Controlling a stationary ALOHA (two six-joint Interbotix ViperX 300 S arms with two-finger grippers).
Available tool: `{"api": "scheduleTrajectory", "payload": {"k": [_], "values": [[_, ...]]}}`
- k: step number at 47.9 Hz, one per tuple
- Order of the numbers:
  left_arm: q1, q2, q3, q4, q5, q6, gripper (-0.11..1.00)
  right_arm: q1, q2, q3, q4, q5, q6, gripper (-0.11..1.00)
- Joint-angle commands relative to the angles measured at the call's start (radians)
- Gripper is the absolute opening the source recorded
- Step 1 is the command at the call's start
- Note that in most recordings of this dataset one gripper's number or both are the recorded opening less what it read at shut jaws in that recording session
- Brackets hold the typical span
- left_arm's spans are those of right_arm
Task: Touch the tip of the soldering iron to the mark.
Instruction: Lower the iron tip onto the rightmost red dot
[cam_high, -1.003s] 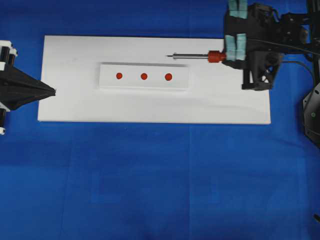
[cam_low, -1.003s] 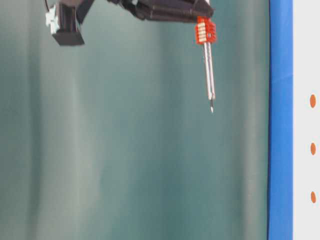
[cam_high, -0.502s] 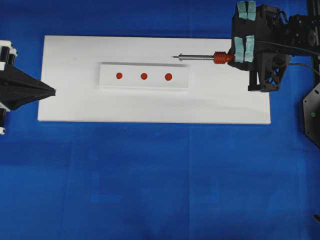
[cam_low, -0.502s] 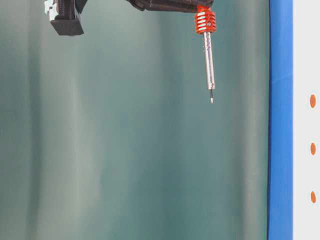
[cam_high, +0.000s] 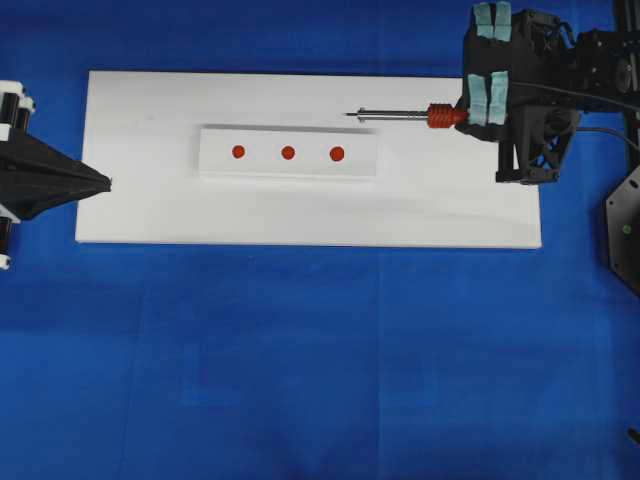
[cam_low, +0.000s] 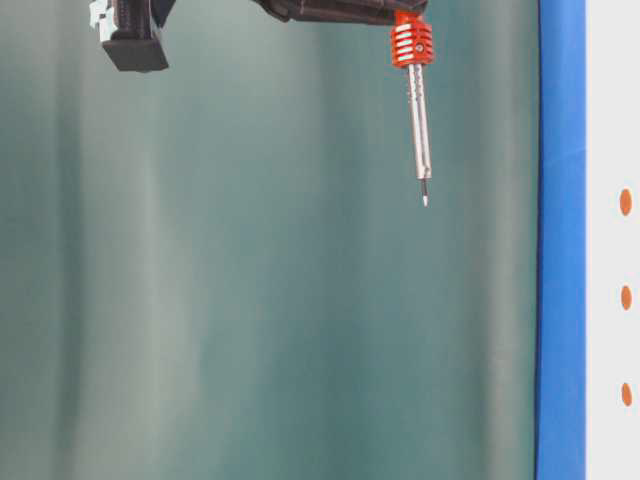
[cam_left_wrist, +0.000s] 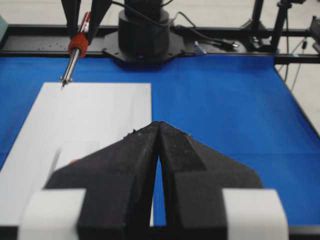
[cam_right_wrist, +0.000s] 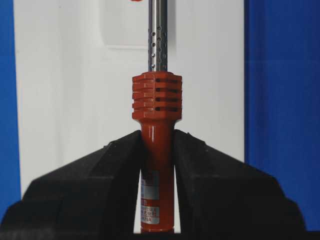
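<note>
The soldering iron (cam_high: 410, 115) has a red-orange ribbed collar and a thin metal shaft. It is held level above the white board, tip (cam_high: 347, 114) pointing left. My right gripper (cam_high: 463, 113) is shut on its red handle (cam_right_wrist: 157, 150). Three red marks (cam_high: 337, 154) lie in a row on a small raised white plate (cam_high: 215, 165). The tip hangs in the air behind and slightly right of the nearest mark, well clear of the surface in the table-level view (cam_low: 424, 200). My left gripper (cam_high: 105, 183) is shut and empty at the board's left edge; the left wrist view shows its tips (cam_left_wrist: 159, 125) together.
A large white board (cam_high: 450, 210) lies on the blue cloth (cam_high: 320, 350) and carries the small plate. The right arm's black body (cam_high: 535, 110) stands over the board's back right corner. A black base (cam_high: 625, 225) sits at the right edge.
Over the first half second my right gripper drew back to the right with the iron and the iron turned about its own axis. It has held still since. The left gripper has not moved.
</note>
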Motion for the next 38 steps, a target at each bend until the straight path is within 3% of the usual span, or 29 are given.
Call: {"api": "scheduleTrajectory", "payload": {"k": [1, 38], "values": [[-0.003, 0.005, -0.009, 0.002, -0.011, -0.002, 0.0, 0.0, 0.008, -0.005, 0.0, -0.006, 0.002, 0.06], [-0.003, 0.003, -0.008, 0.002, -0.009, -0.002, 0.0, 0.015, 0.227, 0.081, 0.006, -0.202, 0.041, 0.06]]}}
